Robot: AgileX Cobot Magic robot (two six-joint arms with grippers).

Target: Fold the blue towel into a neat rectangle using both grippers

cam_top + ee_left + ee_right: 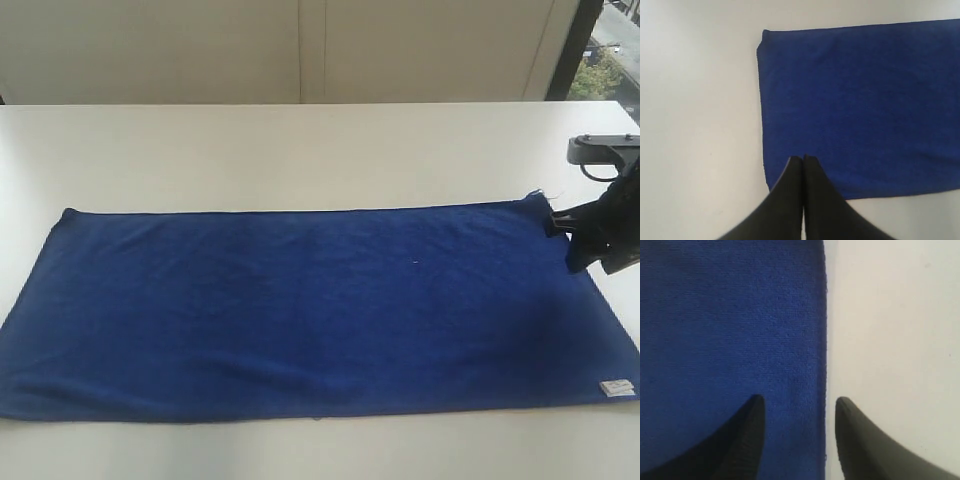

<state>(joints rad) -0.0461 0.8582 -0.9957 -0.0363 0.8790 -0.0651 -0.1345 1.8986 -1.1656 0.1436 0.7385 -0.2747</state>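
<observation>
Royal-blue and fleecy, the blue towel (pixel 300 310) lies spread flat on the white bench (pixel 300 150), towards its near edge, with a white tag (pixel 617 387) at the towel's near right corner. The right pincer (pixel 800 401) stands apart, straddling the towel's right edge: one finger over cloth, one over bench. The left pincer (pixel 803 159) is pressed together on nothing, above the towel's left end.

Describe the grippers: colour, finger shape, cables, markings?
The left gripper has two matte black fingers, broad at the base, tapering to narrow tips. The right gripper has the same black pointed fingers; the exterior view shows an angular black body under a dark grey bracket, with what looks like a black cable. No markings visible.
</observation>
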